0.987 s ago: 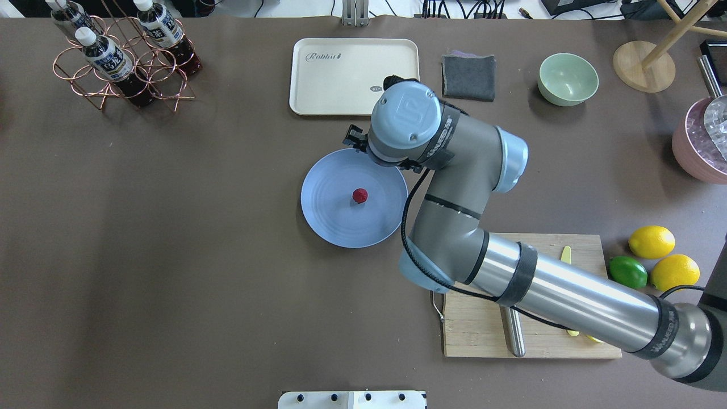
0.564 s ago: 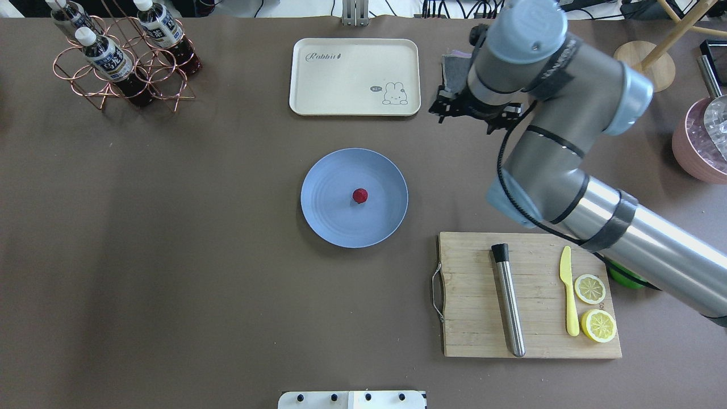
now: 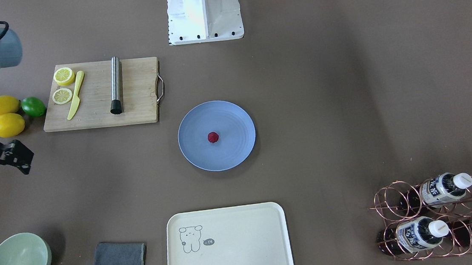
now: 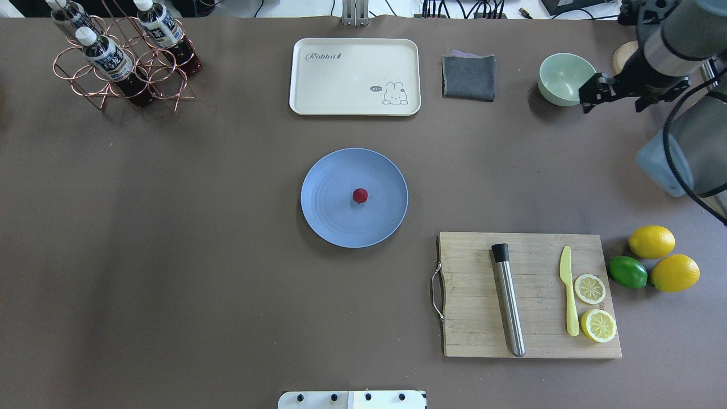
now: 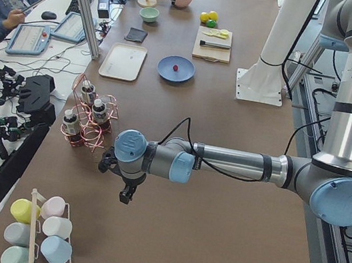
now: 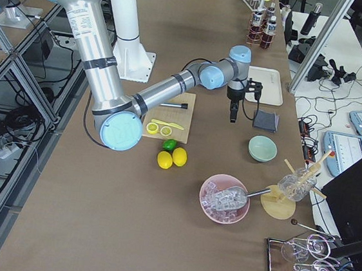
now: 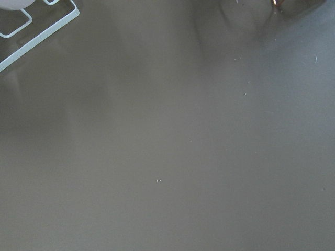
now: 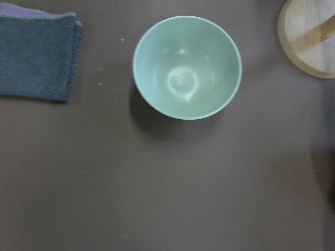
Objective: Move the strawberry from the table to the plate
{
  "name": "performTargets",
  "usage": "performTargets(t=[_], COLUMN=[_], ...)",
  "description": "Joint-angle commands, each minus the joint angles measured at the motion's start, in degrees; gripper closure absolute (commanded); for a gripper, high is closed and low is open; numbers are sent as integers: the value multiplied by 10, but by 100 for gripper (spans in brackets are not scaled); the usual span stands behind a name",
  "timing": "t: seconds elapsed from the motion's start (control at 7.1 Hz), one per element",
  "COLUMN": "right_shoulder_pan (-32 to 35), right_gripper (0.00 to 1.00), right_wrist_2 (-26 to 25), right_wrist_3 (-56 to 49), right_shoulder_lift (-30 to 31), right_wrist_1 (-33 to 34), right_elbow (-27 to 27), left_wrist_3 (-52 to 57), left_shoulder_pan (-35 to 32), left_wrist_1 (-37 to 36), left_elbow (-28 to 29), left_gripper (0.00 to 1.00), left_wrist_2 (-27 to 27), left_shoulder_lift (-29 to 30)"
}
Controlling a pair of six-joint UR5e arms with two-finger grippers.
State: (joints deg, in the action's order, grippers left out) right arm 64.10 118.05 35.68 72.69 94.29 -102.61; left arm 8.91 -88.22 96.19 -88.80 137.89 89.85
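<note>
The small dark red strawberry (image 4: 359,195) (image 3: 213,137) lies near the middle of the light-blue plate (image 4: 326,182) (image 3: 193,127), with nothing touching it. The plate sits at the centre of the brown table (image 4: 170,255). My right arm's wrist (image 4: 642,76) hangs far off at the back right, beside the green bowl. Its gripper (image 6: 232,118) points down at bare table, and its fingers are open. My left gripper (image 5: 126,194) hovers over the table at the far left end, near the bottle rack; it is open.
A cutting board (image 4: 471,295) with a steel muddler (image 4: 508,301), yellow knife and lemon slices lies front right. Two lemons and a lime (image 4: 627,271) sit beside it. Green bowl (image 4: 565,78), grey cloth (image 4: 468,76), cream tray (image 4: 352,74) and bottle rack (image 4: 122,57) line the far edge.
My right arm has swung from beside the plate up and away to the back right, ending by the green bowl. The strawberry has stayed put on the plate.
</note>
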Motion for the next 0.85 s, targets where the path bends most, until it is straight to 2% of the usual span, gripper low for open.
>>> performTargets(t=[0.0,0.14,0.28,0.42,0.7], right_shoulder_pan=[83,123,158,189,218], right_gripper=[0,0,0,0,0], right_wrist_2=[8,9,34,68,76], right_wrist_3=[-202,-283,-357,-419,-431], right_shoulder_lift=[67,99,134,155,200], right_wrist_1=[51,51,50,49,41], right_elbow=[-17,-14,-5,12,43], left_wrist_3=[11,50,101,109,105], left_shoulder_pan=[18,17,11,9,9], left_wrist_1=[-11,-54,-100,-101,-100], left_elbow=[0,1,1,2,2], left_gripper=[2,2,2,2,2], left_wrist_2=[-7,-7,-9,-9,-7], left_shoulder_lift=[2,19,34,29,25])
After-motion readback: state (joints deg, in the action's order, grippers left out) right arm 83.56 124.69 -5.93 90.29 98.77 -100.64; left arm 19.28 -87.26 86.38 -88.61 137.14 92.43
